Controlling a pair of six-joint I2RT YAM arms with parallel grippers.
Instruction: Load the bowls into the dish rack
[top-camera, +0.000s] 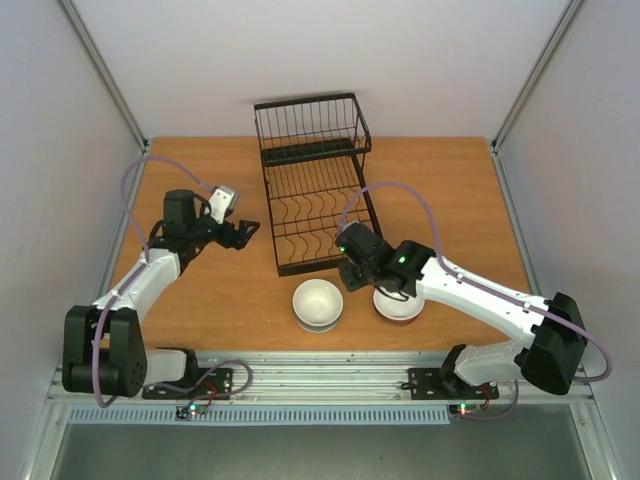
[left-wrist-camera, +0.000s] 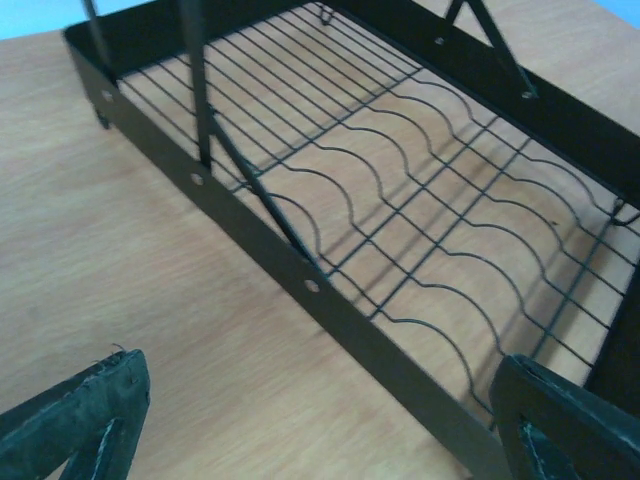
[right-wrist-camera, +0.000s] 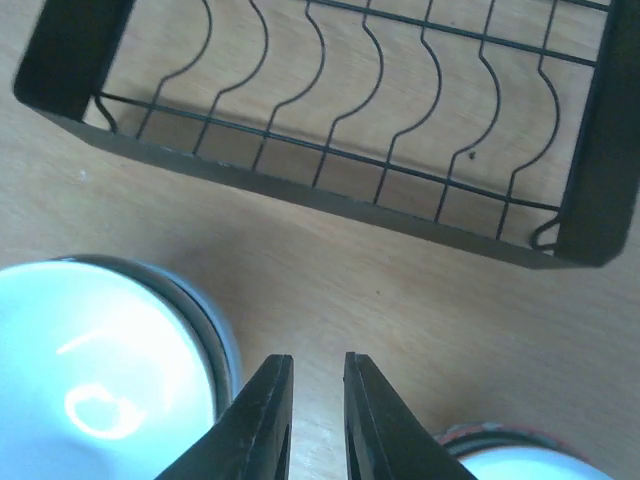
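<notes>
Two bowls, one white (top-camera: 318, 303) and one red-rimmed (top-camera: 398, 306), sit near the empty dish rack (top-camera: 312, 185) as the right gripper (right-wrist-camera: 316, 400) hovers between them, fingers nearly closed on nothing, while the left gripper (top-camera: 245, 232) gapes wide beside the rack's left side.

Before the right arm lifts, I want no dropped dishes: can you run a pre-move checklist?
1. Dish rack free of bowls: ok.
2. Right tool nearly shut, but no rim shows between its fingers: not ok.
3. Red-rimmed bowl sits under the right arm; grip on it: none.
4. White bowl upright on the table, clear of the rack: ok.
5. Left tool open, beside the rack, holding nothing: ok.
</notes>
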